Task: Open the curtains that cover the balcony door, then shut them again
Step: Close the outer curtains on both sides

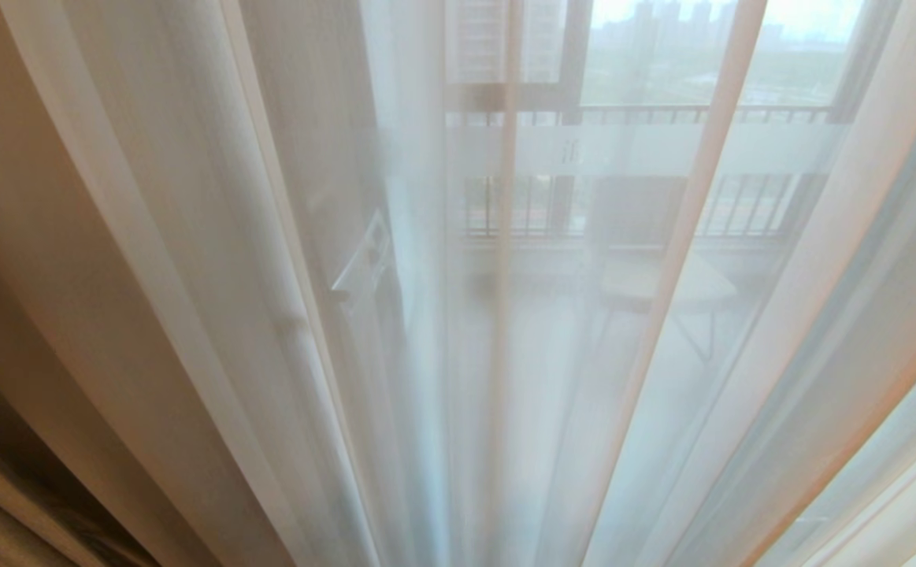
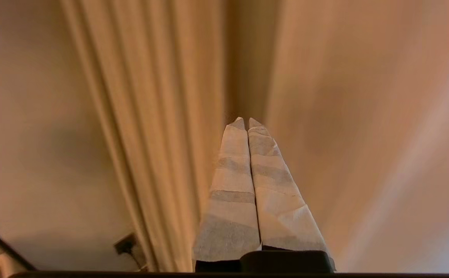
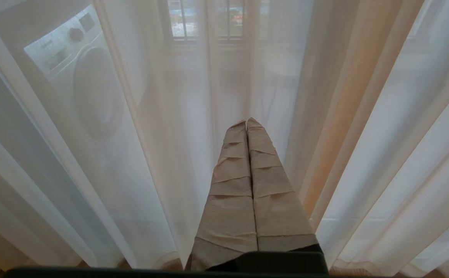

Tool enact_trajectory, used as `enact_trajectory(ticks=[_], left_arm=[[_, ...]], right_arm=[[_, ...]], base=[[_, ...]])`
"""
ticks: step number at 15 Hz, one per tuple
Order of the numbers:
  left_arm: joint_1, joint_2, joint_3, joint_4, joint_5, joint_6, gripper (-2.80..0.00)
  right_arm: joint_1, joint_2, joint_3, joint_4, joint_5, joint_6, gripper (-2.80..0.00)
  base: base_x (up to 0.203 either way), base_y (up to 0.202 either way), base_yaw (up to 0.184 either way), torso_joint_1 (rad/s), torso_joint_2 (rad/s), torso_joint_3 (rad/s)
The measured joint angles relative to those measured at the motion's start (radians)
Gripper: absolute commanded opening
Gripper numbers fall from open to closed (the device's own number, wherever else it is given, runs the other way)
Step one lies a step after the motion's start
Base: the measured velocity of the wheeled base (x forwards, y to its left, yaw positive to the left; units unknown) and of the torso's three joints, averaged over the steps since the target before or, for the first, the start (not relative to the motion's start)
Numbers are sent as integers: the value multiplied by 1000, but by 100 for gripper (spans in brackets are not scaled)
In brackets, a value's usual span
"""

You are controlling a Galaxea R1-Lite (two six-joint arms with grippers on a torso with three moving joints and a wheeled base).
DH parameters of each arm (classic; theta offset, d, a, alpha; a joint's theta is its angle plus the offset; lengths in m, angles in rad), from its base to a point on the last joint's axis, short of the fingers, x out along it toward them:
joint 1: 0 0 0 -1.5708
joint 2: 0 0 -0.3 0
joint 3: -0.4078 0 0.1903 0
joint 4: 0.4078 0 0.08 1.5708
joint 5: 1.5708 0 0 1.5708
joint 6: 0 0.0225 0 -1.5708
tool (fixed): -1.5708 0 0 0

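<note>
While my left gripper (image 2: 247, 121) is pointing, pressed together and empty, between the beige drape (image 2: 151, 116) folds, I am risking only pushing fabric, not catching it

The floor (image 3: 93, 266) shows as a thin strip (barely visible) where the sheer curtains (image 3: 139, 162) meet it.
</note>
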Motion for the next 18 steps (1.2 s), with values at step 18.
enact_trajectory(ticks=[18], left_arm=[[37,480,-340,-113,-55,0,-280]], right_arm=[[0,0,0,0,-1,0,-280]], base=[[0,0,0,0,0,0]])
